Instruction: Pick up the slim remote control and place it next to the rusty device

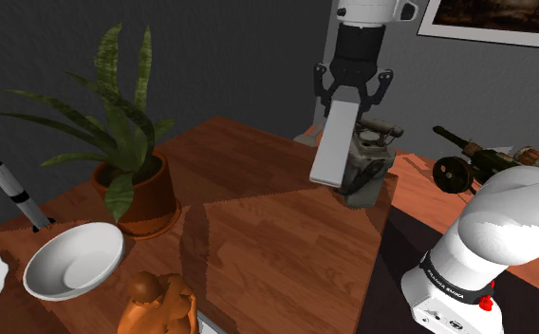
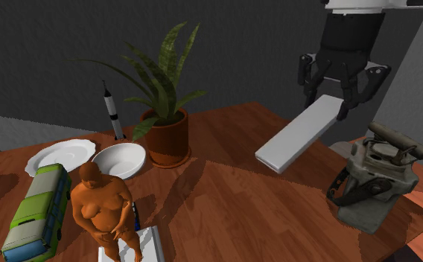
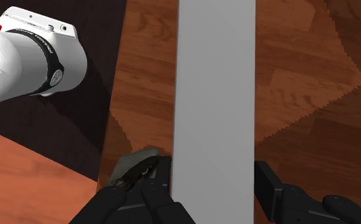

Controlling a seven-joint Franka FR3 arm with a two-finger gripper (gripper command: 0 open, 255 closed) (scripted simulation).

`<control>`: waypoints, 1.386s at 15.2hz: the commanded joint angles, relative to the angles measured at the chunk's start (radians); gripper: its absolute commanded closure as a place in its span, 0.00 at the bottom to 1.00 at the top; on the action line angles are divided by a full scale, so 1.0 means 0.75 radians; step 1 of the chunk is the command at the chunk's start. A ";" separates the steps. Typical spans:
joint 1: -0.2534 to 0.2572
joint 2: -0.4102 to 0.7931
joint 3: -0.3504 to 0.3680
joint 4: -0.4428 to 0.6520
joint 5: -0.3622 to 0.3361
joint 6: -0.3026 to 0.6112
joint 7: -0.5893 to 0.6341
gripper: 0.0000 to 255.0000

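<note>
The slim remote control [image 1: 334,144] is a plain light-grey slab, held in the air above the wooden table. My black gripper [image 1: 353,92] is shut on its upper end, and the remote hangs tilted downward from it. In the second exterior view the remote [image 2: 301,135] slants down toward that view's left from the gripper [image 2: 342,95]. In the wrist view the grey slab [image 3: 215,95] runs between the two fingers [image 3: 162,184]. The rusty device [image 2: 375,177], a worn grey-green machine with a dark handle, stands on the table right below and beside the held remote [image 1: 365,161].
A potted plant [image 1: 130,180] stands toward the shoulder view's left, with a white bowl [image 1: 74,259], a toy rocket [image 1: 11,187] and an orange figurine [image 1: 154,304] nearby. A toy bus [image 2: 34,210] and a white plate [image 2: 59,155] lie beyond. A dark tool [image 1: 476,157] lies behind the arm.
</note>
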 commanded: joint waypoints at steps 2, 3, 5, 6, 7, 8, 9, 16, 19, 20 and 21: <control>0.005 -0.036 -0.011 -0.066 0.001 0.029 -0.017 1.00; 0.006 -0.039 -0.009 -0.086 0.004 0.045 -0.017 1.00; 0.008 -0.046 -0.004 -0.126 0.009 0.078 -0.019 1.00; 0.010 -0.049 -0.001 -0.145 0.011 0.095 -0.019 1.00; 0.011 -0.051 0.001 -0.165 0.014 0.112 -0.020 1.00; 0.012 -0.054 0.004 -0.184 0.016 0.129 -0.020 1.00; 0.014 -0.056 0.007 -0.203 0.019 0.146 -0.021 1.00; 0.023 -0.062 0.028 -0.331 0.039 0.267 -0.023 1.00; 0.027 -0.060 0.038 -0.382 0.048 0.321 -0.024 1.00; 0.028 -0.058 0.041 -0.399 0.051 0.339 -0.025 1.00; 0.029 -0.056 0.045 -0.416 0.054 0.358 -0.025 1.00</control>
